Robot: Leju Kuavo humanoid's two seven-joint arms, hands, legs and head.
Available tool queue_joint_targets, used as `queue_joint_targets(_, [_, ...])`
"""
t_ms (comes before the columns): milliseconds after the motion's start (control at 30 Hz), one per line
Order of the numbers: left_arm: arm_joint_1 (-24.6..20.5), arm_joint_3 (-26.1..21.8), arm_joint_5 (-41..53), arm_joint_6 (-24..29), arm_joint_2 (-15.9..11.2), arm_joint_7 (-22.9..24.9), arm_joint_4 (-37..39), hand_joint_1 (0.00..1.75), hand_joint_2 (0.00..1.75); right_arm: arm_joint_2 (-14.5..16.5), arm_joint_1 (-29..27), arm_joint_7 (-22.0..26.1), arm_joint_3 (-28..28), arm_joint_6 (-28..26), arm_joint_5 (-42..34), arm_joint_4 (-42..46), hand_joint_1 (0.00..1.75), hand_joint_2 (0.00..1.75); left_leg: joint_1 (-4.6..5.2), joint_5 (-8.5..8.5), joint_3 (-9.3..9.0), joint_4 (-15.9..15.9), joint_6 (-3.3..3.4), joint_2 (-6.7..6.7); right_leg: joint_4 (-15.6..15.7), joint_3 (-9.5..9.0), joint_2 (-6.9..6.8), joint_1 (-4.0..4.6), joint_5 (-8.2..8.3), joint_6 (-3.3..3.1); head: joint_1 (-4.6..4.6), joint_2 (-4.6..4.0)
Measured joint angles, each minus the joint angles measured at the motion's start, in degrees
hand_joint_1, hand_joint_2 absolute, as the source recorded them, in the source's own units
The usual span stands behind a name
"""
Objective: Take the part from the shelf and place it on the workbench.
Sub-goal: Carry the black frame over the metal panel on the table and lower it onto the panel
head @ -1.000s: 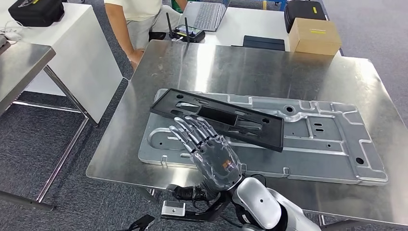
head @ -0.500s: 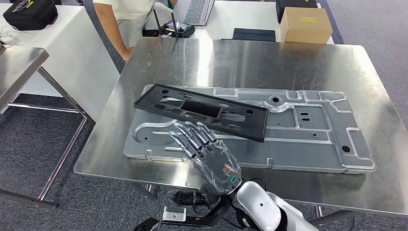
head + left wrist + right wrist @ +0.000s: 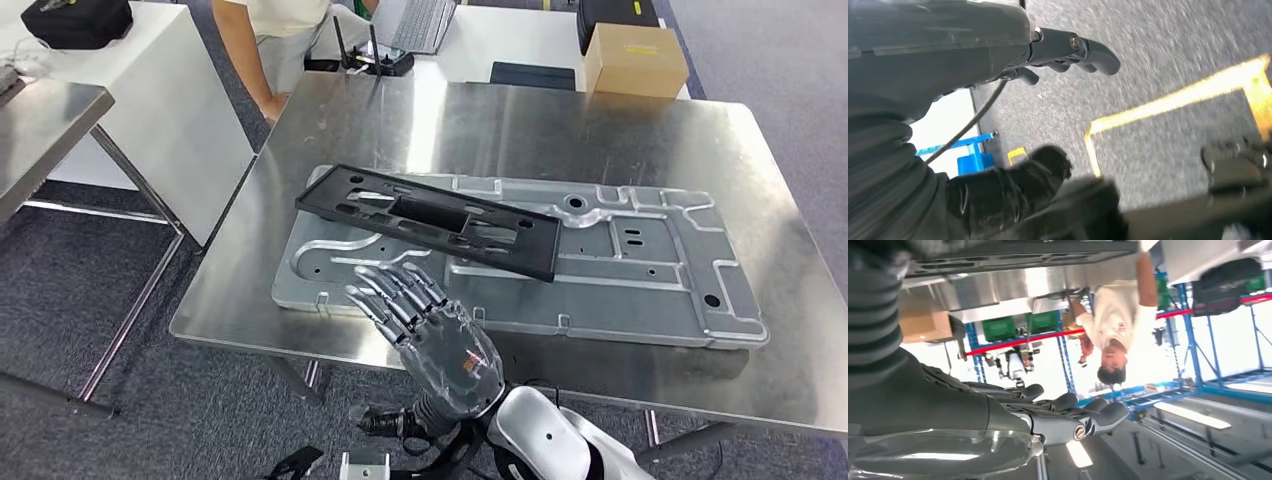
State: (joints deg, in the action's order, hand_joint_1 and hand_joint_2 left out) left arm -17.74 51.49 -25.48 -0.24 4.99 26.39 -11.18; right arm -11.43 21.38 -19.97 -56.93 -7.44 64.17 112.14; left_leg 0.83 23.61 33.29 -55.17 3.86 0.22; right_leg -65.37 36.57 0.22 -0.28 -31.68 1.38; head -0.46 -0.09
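On the steel workbench (image 3: pixel 620 130) lies a large stamped grey metal panel (image 3: pixel 640 275), flat, long side running across the bench. Black plastic frame part (image 3: pixel 430 220) rests on top of the panel's left half, skewed diagonally, its left end overhanging toward the panel's left edge. Right hand (image 3: pixel 425 325) hovers at the panel's near-left edge, over the bench's front rim, palm down, fingers (image 3: pixel 385 295) spread and stretched toward the part, gripping nothing; fingertips are near the part but apart from it. Right wrist view shows the same hand (image 3: pixel 998 415) with fingers extended and empty, bench top beyond it. Left hand (image 3: pixel 998 45) hangs over grey carpet with a yellow floor line (image 3: pixel 1168 100); dark fingers (image 3: pixel 1093 50) look partly curled with nothing in them, but the view is blurred so how far they are closed cannot be told. Beyond the panel, past the bench's far edge, a white table (image 3: pixel 520 40) carries a cardboard box (image 3: pixel 635 60), a laptop (image 3: pixel 425 20) and a black controller with antennas (image 3: pixel 365 60). A person (image 3: pixel 280 40) in a light shirt stands by the bench's far-left corner, one hand down near that corner.
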Motion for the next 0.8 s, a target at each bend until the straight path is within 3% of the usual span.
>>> queue_joint_targets(33, [-0.2, 0.0, 0.0, -0.1, 0.0, 0.0, 0.0, 0.0, 1.75, 0.0, -0.1, 0.2, 0.0, 0.5, 0.0, 0.5, 0.0, 1.75, -0.11, -0.35, 0.59, -0.1, -0.04, 0.04, -3.3, 0.89, -0.01, -0.31, -2.2, 0.41, 0.1, 0.0])
queue_joint_targets(67, [-0.2, 0.0, 0.0, -0.2, 0.0, 0.0, 0.0, 0.0, 1.75, 0.0, -0.2, 0.3, 0.0, 0.9, -0.1, 0.9, 0.0, 1.75, -0.25, -0.61, 1.23, -0.4, -0.27, 0.09, -5.7, 1.35, -0.02, -0.58, -3.19, 0.78, 0.11, 0.0])
queue_joint_targets(100, [-0.3, 0.0, -0.1, -0.3, 0.0, -0.1, 0.0, 0.0, 1.75, 0.0, -0.3, 0.5, 0.0, 1.3, -0.2, 1.3, 0.0, 1.75, -0.46, -0.87, 1.97, -0.9, -0.52, 0.15, -6.7, 1.13, -0.03, -0.86, -2.92, 1.18, 0.12, 0.0])
queue_joint_targets(133, [-0.4, 0.0, -0.1, -0.3, 0.0, -0.1, 0.0, 0.0, 1.75, 0.0, -0.4, 0.7, -0.1, 1.7, -0.3, 1.7, 0.0, 1.75, -0.74, -1.1, 2.79, -1.4, -0.8, 0.2, -5.8, 0.04, -0.06, -1.16, -1.58, 1.6, 0.13, 0.0])
queue_joint_targets(200, [-0.5, 0.0, -0.1, -0.5, -0.1, -0.3, 0.0, 0.0, 1.75, 0.0, -0.5, 1.0, -0.3, 2.5, -0.4, 2.8, 0.0, 1.75, -1.28, -1.46, 4.62, -2.9, -1.53, 0.22, -0.3, -3.91, -0.11, -1.71, 0.9, 2.58, 0.16, 0.0])
queue_joint_targets(233, [-0.6, 0.0, -0.1, -0.5, -0.1, -0.5, 0.0, 0.0, 1.75, -0.1, -0.6, 1.1, -0.5, 2.9, -0.6, 3.4, 0.0, 1.75, -1.39, -1.62, 5.4, -3.6, -1.94, 0.17, 2.4, -5.5, -0.04, -1.69, 1.35, 2.52, 0.21, 0.0])
queue_joint_targets(300, [-0.7, 0.0, -0.2, -0.7, -0.2, -0.7, 0.0, 0.0, 1.75, -0.1, -0.8, 1.3, -0.8, 3.8, -1.1, 4.3, 0.0, 1.75, -1.32, -2.16, 6.24, -4.4, -2.81, -0.03, 4.6, -6.42, 0.18, -1.39, 0.77, 1.62, 0.31, 0.0])
queue_joint_targets(367, [-0.8, 0.0, -0.4, -0.8, -0.3, -0.9, 0.0, 0.0, 1.75, -0.2, -1.2, 1.5, -1.0, 4.7, -1.9, 5.1, 0.0, 1.75, -1.41, -2.89, 6.52, -4.5, -3.56, -0.16, 4.6, -5.66, 0.2, -1.25, 1.48, 0.04, 0.32, 0.0])
queue_joint_targets(400, [-0.8, 0.0, -0.4, -0.8, -0.3, -0.9, 0.0, 0.0, 1.75, -0.2, -1.4, 1.5, -1.1, 5.1, -2.3, 5.3, 0.0, 1.75, -1.55, -2.43, 6.86, -4.8, -3.88, -0.18, 4.6, -5.24, 0.12, -1.22, 1.99, -0.68, 0.26, 0.0])
queue_joint_targets(467, [-0.8, 0.0, -0.5, -0.9, -0.5, -1.0, 0.0, 0.0, 1.75, -0.2, -1.8, 1.6, -1.3, 5.8, -3.4, 5.7, 0.0, 1.75, -1.78, 1.57, 7.99, -7.8, -4.44, -0.19, 4.8, -4.05, -0.11, -1.3, 3.27, -1.91, 0.06, 0.0])
queue_joint_targets(533, [-0.9, 0.0, -0.7, -1.0, -0.5, -1.0, 0.0, 0.0, 1.75, -0.3, -2.3, 1.7, -1.4, 6.4, -4.9, 6.0, 0.0, 1.75, -1.82, 7.39, 9.31, -14.2, -4.83, -0.21, 4.8, -2.5, -0.21, -1.15, 4.58, -2.41, -0.13, 0.0])
queue_joint_targets(567, [-1.0, 0.0, -0.8, -1.1, -0.6, -1.0, 0.0, 0.0, 1.75, -0.3, -2.6, 1.9, -1.4, 6.6, -5.7, 6.0, 0.0, 1.75, -1.83, 8.94, 9.58, -17.3, -4.92, -0.2, 4.8, -1.58, -0.25, -1.04, 5.27, -2.46, -0.17, 0.0])
queue_joint_targets(600, [-1.0, 0.0, -0.8, -1.2, -0.6, -1.0, 0.0, 0.0, 1.75, -0.4, -3.0, 2.0, -1.4, 6.9, -6.6, 6.0, 0.0, 1.75, -1.83, 9.11, 9.26, -19.2, -4.92, -0.2, 4.8, -0.62, -0.3, -0.93, 5.95, -2.48, -0.16, 0.0])
queue_joint_targets(667, [-1.2, 0.0, -1.0, -1.3, -0.7, -1.0, 0.0, 0.0, 1.75, -0.6, -3.6, 2.2, -1.4, 7.4, -8.4, 6.0, 0.0, 1.75, -1.77, 6.61, 6.23, -18.2, -4.52, -0.21, 4.7, 1.21, -0.32, -0.71, 7.29, -2.4, -0.16, 0.0])
queue_joint_targets(700, [-1.3, 0.0, -1.0, -1.4, -0.7, -1.0, 0.0, 0.0, 1.75, -0.7, -3.8, 2.3, -1.4, 7.6, -9.4, 6.0, 0.0, 1.75, -1.65, 5.64, 3.41, -15.1, -4.07, -0.25, 4.7, 1.92, -0.29, -0.66, 7.93, -2.3, -0.16, 0.0])
queue_joint_targets(767, [-1.7, 0.0, -1.0, -1.5, -0.8, -0.9, 0.0, 0.0, 1.75, -1.0, -4.6, 2.5, -1.3, 7.6, -11.2, 5.9, 0.0, 1.75, -1.21, 6.33, -2.46, -7.2, -3.24, -0.34, 4.9, 2.69, -0.28, -0.57, 9.1, -1.8, -0.12, 0.0])
queue_joint_targets(800, [-1.9, 0.0, -1.0, -1.6, -0.9, -0.8, 0.0, 0.0, 1.75, -1.2, -5.1, 2.6, -1.3, 7.5, -12.0, 5.8, 0.0, 1.75, -0.92, 6.99, -4.17, -4.4, -2.93, -0.41, 5.2, 2.69, -0.35, -0.65, 9.68, -1.43, -0.17, 0.0])
